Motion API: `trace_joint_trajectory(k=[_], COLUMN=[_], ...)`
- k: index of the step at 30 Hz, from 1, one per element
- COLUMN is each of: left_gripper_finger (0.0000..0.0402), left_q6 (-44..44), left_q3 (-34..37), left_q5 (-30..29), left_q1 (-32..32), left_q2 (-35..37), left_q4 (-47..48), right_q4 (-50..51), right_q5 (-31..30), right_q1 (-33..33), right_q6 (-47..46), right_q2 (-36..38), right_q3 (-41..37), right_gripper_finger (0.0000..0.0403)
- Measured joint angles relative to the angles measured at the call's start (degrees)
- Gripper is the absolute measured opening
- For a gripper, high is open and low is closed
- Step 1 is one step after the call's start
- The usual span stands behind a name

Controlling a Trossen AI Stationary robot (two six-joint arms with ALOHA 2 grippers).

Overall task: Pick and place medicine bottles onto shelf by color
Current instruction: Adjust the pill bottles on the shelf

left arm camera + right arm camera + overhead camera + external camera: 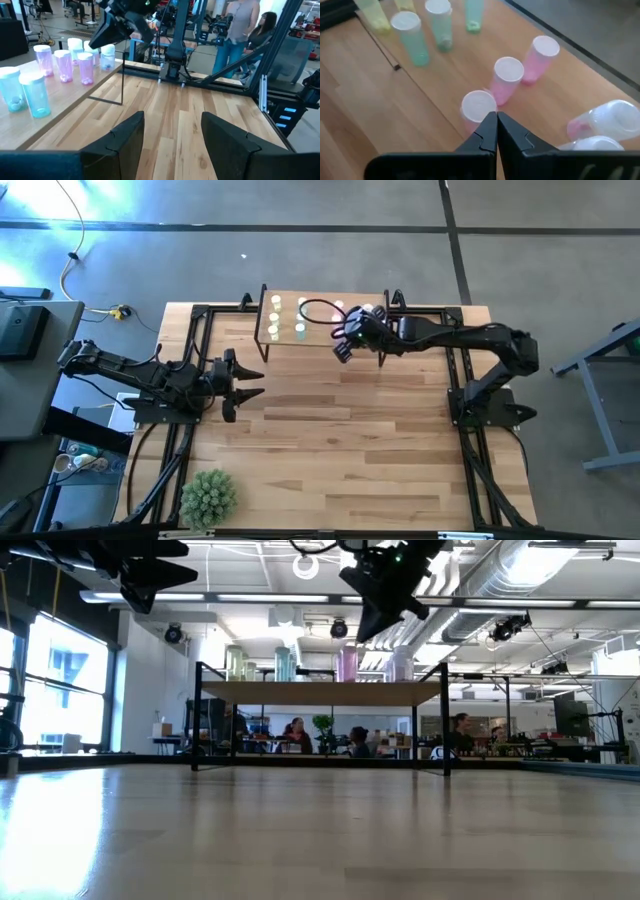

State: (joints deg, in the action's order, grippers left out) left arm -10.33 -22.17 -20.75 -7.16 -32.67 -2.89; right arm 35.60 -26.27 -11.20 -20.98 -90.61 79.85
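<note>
Left arm: lying low along the left side, elbow folded, reaching inward.
Left end effector (247, 382): hanging with fingers (122, 140) parted, gripping nothing.
Right arm: stretching leftward from its base.
Right end effector (341, 350): hovering with fingers pressed together, empty.

- Table (330, 450): wood planks; a spiky plant (208, 497) stands at the corner farthest from the shelf.
- Shelf (320, 340): at the table's far edge, bearing upright bottles (507, 80) grouped yellow, green, pink, white.
</note>
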Motion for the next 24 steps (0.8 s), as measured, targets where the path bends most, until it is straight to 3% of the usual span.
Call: trace_joint_trajectory(k=[24], left_gripper_finger=[0.0186], left_q6=[0.0], left_q3=[0.0], left_q5=[0.0], left_q1=[-0.02], left_q2=[0.0], left_q4=[0.11], right_q4=[1.88], right_q5=[3.56], right_q1=[-1.73], right_q6=[-3.23], right_q2=[-2.49], right_q3=[-0.09], right_gripper_finger=[0.0])
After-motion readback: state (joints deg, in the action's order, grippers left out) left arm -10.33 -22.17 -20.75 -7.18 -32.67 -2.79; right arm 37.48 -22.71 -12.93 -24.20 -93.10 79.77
